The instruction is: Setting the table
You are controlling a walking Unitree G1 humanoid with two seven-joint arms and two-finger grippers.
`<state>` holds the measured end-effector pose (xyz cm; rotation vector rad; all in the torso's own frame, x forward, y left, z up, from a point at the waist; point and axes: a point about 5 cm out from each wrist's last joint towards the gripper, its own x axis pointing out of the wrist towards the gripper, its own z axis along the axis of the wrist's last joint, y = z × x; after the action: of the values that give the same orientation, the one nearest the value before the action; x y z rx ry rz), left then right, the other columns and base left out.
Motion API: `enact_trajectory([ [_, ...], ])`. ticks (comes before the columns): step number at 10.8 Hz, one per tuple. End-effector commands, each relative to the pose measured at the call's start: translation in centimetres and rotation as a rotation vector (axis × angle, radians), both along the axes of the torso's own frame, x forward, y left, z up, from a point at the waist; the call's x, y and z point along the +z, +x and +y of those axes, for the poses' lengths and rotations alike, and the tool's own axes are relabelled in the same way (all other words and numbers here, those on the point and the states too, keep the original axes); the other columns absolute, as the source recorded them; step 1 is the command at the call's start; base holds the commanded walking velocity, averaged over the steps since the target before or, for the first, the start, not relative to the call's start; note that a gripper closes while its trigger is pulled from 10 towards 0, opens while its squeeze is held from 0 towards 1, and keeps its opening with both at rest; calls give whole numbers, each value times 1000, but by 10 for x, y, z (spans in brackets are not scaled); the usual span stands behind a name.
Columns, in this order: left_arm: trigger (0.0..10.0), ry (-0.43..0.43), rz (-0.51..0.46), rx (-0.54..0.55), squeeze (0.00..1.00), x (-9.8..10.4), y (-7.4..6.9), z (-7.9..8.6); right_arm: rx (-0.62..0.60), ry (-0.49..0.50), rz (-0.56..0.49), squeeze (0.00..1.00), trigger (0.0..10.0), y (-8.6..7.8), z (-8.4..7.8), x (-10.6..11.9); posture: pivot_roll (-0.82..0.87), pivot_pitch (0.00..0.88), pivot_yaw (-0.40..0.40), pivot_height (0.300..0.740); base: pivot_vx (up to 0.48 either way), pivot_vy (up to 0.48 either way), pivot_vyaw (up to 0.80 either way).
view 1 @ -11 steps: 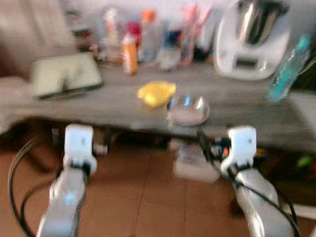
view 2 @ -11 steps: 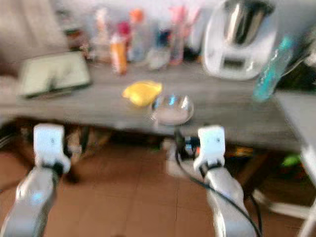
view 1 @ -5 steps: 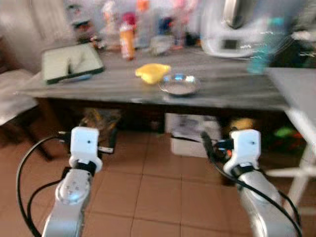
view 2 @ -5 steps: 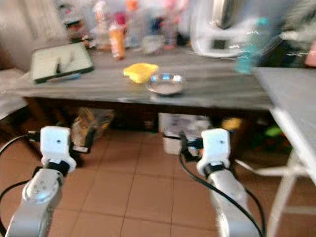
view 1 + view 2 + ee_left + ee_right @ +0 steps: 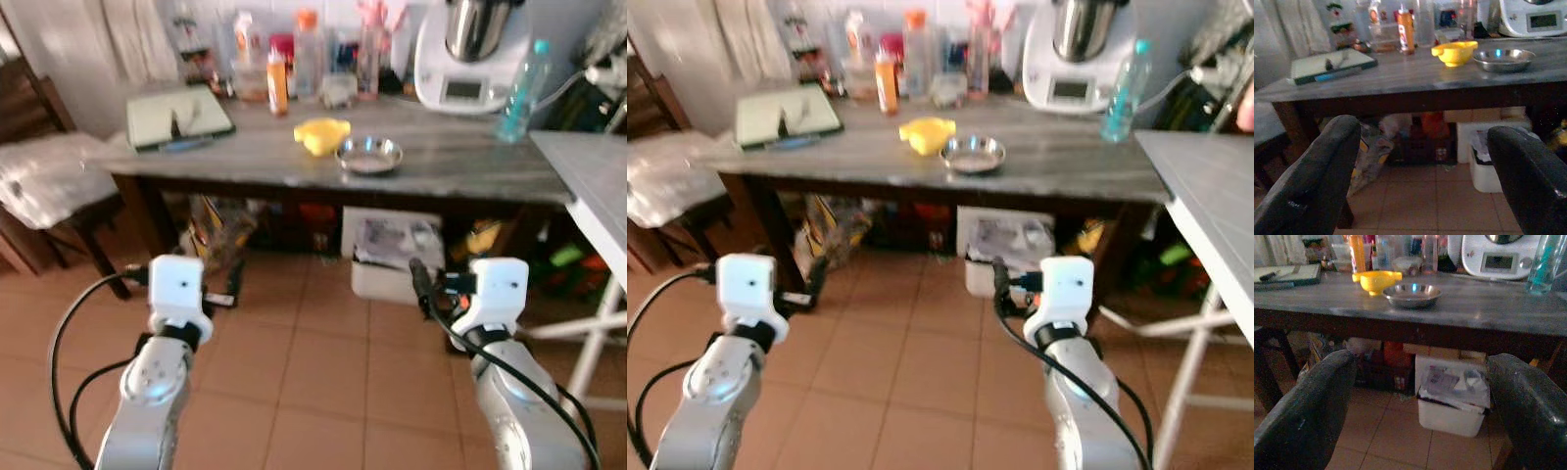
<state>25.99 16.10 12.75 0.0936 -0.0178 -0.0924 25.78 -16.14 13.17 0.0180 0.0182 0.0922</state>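
I stand on tiled floor (image 5: 313, 352) back from a long grey table (image 5: 441, 166), both arms raised in front of me, well short of its edge. My left gripper (image 5: 1420, 176) is spread wide and holds nothing; fingers (image 5: 1312, 176) apart with the table's underside between them. My right gripper (image 5: 1420, 406) is likewise spread wide, nothing in it. On the table near the middle sits a steel bowl (image 5: 369, 155), and just beside it, toward my left and slightly further back, a yellow dish (image 5: 322, 134), close to the bowl but whether touching I can't tell. A green board (image 5: 179, 116) lies at the table's left end with a dark utensil on it, maybe a knife, too blurred to be sure. Bottles (image 5: 278, 81) crowd the back edge, a white kitchen machine (image 5: 462, 59) stands at the back right, and a teal bottle (image 5: 517, 90) right of it. Under the table, a white bin (image 5: 395, 250) with papers. A white table (image 5: 1205, 186) is at my right.
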Motion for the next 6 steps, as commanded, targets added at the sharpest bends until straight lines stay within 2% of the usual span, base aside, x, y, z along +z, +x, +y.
enact_trajectory([
  [1, 10000, -4, -13, -9, 0, 4, 5, -2, 8, -2, -14, 0, 10000, 2, 2, 4, 33, 25, 21, 740, 0, 0, 0],
  [6, 10000, -7, -21, -46, 0, 6, 5, -4, 3, 1, -4, 0, 10000, 2, 2, 2, 36, 30, 21, 740, 0, 0, 0],
])
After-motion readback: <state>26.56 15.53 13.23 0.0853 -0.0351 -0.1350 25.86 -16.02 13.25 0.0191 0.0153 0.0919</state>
